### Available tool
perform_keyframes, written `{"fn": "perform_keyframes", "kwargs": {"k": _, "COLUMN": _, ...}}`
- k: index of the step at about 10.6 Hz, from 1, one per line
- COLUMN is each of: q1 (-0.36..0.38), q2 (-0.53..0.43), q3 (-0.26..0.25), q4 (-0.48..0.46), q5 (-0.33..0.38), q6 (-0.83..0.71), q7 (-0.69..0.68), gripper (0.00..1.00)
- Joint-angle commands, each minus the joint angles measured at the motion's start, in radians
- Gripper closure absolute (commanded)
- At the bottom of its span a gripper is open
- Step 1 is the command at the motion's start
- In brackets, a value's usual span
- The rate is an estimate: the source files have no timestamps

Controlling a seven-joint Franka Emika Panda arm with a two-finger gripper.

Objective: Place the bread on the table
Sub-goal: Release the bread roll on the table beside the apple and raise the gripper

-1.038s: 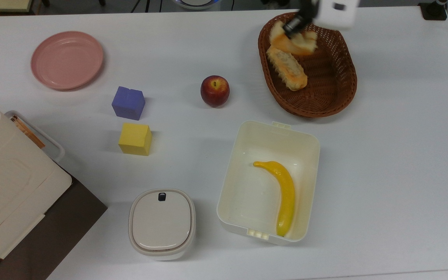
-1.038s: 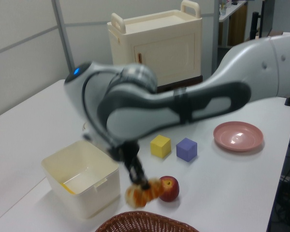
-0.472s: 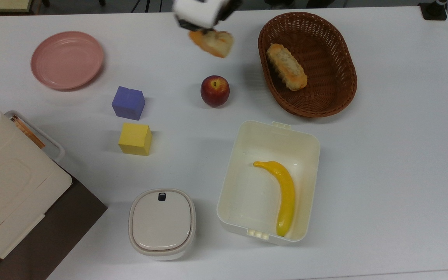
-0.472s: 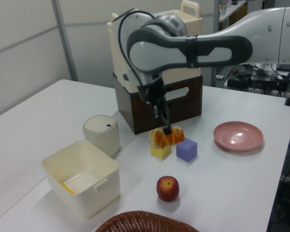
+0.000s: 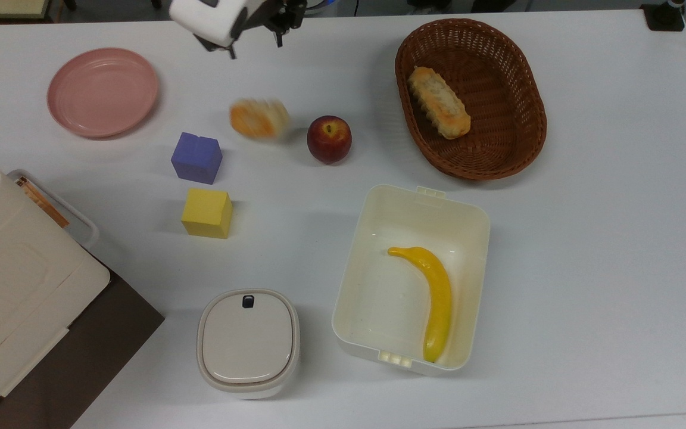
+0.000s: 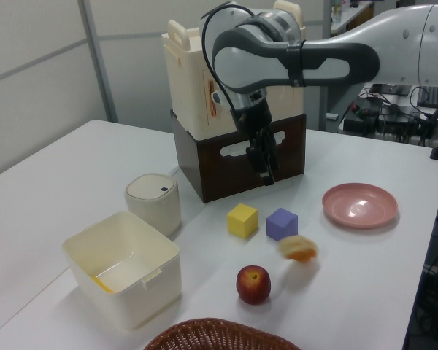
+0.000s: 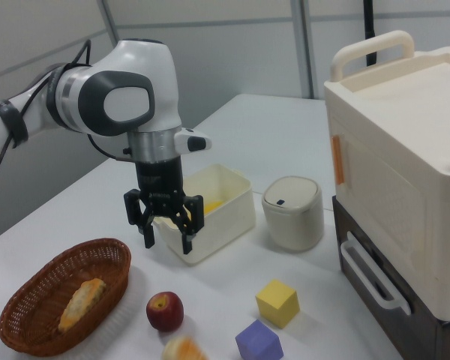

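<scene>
Bread (image 5: pixel 259 118) sits blurred on the table (image 5: pixel 605 238) in the top view, between the purple cube (image 5: pixel 196 157) on its left and the apple (image 5: pixel 329 139) on its right. Well above it, the gripper (image 7: pixel 166 240) hangs with fingers spread wide, holding nothing. The ridged loaf (image 5: pixel 439 102) lies in the wicker basket (image 5: pixel 515 137).

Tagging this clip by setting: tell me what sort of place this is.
Most likely a robot lab or office test bench rather than a home. A robot arm works over a white table laid with toy props: coloured blocks, an apple and the bread. Partition walls and cabling stand behind.
</scene>
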Motion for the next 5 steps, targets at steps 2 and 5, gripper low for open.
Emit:
{"fn": "perform_keyframes", "kwargs": {"k": 2, "q1": -0.006, "q2": -0.012, "q3": -0.061, "q4": 0.006, "q5": -0.014, "q6": 0.042, "q7": -0.004, "gripper": 0.0}}
{"fn": "perform_keyframes", "kwargs": {"k": 5, "q1": -0.006, "q2": -0.015, "q3": -0.084, "q4": 0.009, "q5": -0.017, "q6": 0.096, "q7": 0.001, "gripper": 0.0}}
